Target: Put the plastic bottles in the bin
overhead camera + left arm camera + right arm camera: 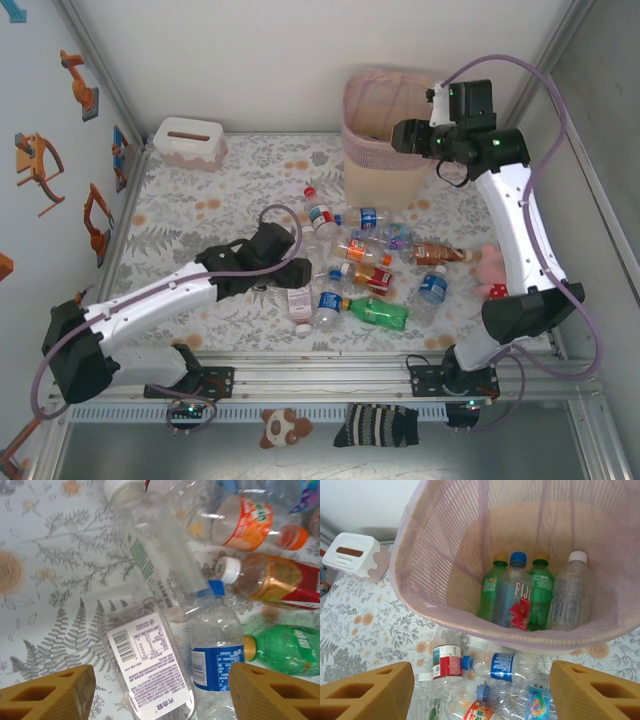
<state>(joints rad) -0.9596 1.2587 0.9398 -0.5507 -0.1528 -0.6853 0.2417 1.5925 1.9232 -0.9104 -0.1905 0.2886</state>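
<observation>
Floral table: bottles clustered centre, bin far edge.

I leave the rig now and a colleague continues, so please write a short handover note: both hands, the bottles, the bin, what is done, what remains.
Left hand: open, empty, close above the bottle pile on the table.
Right hand: open, empty, over the mouth of the bin.
Done: four bottles stand in the bin.
Remaining: the pile, many bottles lying in front of the bin; none is gripped.
</observation>
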